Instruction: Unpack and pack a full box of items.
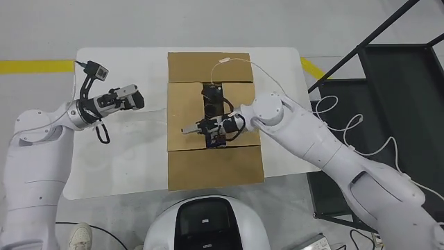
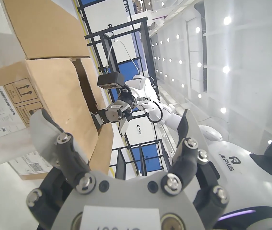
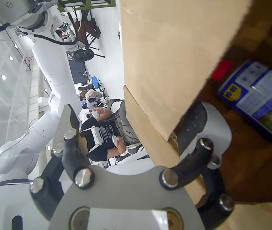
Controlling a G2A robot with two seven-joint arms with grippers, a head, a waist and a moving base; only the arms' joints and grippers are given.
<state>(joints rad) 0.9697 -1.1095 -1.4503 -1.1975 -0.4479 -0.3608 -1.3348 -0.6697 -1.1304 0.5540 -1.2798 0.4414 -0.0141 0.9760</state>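
Note:
A brown cardboard box point(image 1: 215, 163) stands in the middle of the white table point(image 1: 125, 160), its top flaps partly folded over a dark opening point(image 1: 213, 96). My right gripper point(image 1: 198, 129) is at that opening and open. In the right wrist view, the right gripper point(image 3: 131, 125) straddles a flap's edge point(image 3: 164, 72), one finger point(image 3: 193, 118) under the flap inside the box. A blue and yellow spray can point(image 3: 258, 96) with a red cap lies inside. My left gripper point(image 1: 135, 98) is left of the box, open and empty; it point(image 2: 114, 130) faces the box's labelled side point(image 2: 42, 84).
A black metal stair frame point(image 1: 395, 76) stands just right of the table. A thin white cable point(image 1: 277, 76) runs from the right arm over the box's far flap. A yellow floor line point(image 1: 35, 66) lies beyond the table's left end.

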